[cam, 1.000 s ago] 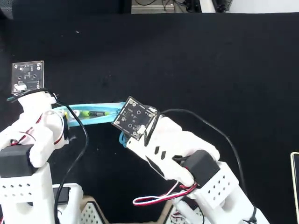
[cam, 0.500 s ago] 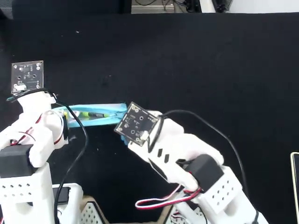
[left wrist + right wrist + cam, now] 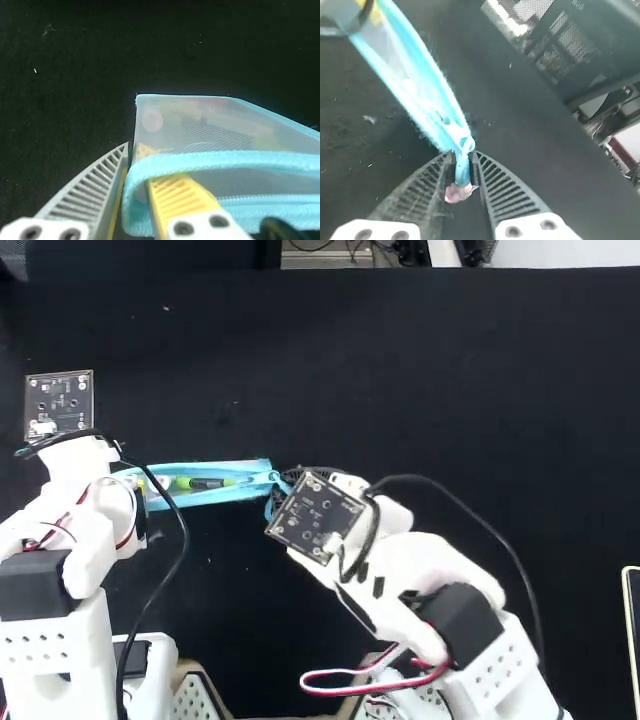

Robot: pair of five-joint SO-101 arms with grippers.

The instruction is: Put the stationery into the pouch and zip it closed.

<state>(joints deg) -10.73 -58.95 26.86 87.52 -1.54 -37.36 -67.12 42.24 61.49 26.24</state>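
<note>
High view: black cloth worktop [image 3: 450, 390], two white arms at the near edge. Light blue mesh pouch [image 3: 205, 483] lies stretched in a thin line between them, left of centre, long axis running left to right. Left arm [image 3: 80, 525] meets the pouch's left end, right arm [image 3: 400, 570] its right end. Through the mesh a green pen [image 3: 187, 482] lies lengthwise inside, with a darker section towards the right. The right arm's wrist camera board sits just over the pouch's right tip and hides the grip there.

Left wrist view: left tool [image 3: 132, 149] is closed on the pouch's end corner. The grey ribbed finger lies outside the mesh and the yellow finger shows through it from the other side, so one wall of mesh is pinched between them. The blue edge trim loops round the base of the yellow finger. The pouch body runs away from the tool, held well above the cloth here. Contents are only faint pale shapes behind the mesh, not identifiable.

Right wrist view: right tool [image 3: 462, 156] is nearly shut, its two ribbed fingers nipping the blue zip pull [image 3: 463, 167] at the pouch's tip. The pouch stretches taut from there to the far left tool. A small pinkish bit sits deeper between the fingers, nature unclear
</note>
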